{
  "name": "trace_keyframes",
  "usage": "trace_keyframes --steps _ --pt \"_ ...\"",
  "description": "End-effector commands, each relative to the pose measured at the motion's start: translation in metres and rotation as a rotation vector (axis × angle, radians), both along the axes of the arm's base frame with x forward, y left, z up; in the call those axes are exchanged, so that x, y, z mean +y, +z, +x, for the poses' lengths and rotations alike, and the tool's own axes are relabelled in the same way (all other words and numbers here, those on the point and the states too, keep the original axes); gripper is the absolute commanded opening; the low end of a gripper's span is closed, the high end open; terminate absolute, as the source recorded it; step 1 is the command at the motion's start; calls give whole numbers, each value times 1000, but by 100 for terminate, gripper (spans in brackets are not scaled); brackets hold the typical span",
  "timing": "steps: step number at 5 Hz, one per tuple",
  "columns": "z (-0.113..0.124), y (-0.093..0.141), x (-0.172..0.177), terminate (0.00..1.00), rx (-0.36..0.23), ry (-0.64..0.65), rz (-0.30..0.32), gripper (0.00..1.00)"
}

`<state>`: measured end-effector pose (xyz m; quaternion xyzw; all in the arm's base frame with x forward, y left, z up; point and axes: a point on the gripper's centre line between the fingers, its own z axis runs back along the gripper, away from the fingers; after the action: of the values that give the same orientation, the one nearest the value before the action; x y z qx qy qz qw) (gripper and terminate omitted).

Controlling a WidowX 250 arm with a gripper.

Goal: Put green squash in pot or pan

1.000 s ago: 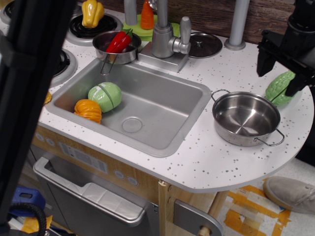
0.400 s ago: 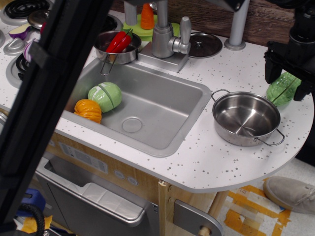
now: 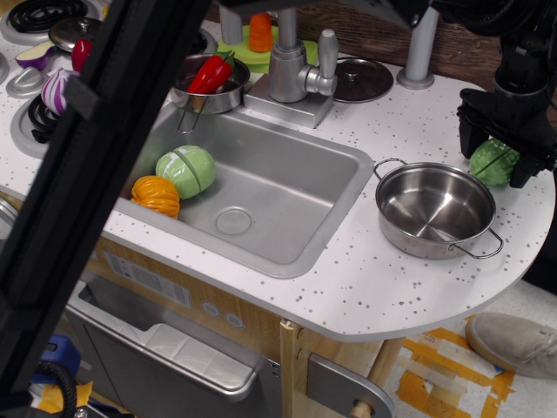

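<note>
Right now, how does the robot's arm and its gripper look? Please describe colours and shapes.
The gripper is matte black and blocky, with two thick, squared fingers pointing downward. Above it sits a black cylindrical wrist section. A wide black arm link, out of focus, crosses the left foreground diagonally. No markings or labels can be made out; no cables are clearly visible.

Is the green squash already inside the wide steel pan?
No, the pan is empty, and the green squash sits outside it, beyond its far right rim, between the fingers of the gripper.
</note>
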<state>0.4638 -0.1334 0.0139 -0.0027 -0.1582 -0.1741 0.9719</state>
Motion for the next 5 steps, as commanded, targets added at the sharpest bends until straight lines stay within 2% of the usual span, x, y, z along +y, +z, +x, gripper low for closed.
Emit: trace_keyframes --steps 1,2,3,4,5 --pt "8 11 3 0 -68 20 -28 100" --pt "7 27 6 0 -52 13 2 0" --pt "2 58 19 0 -8 -2 67 100" --pt "-13 91 32 0 63 12 126 0" --pt "-38 103 39 0 103 35 162 0"
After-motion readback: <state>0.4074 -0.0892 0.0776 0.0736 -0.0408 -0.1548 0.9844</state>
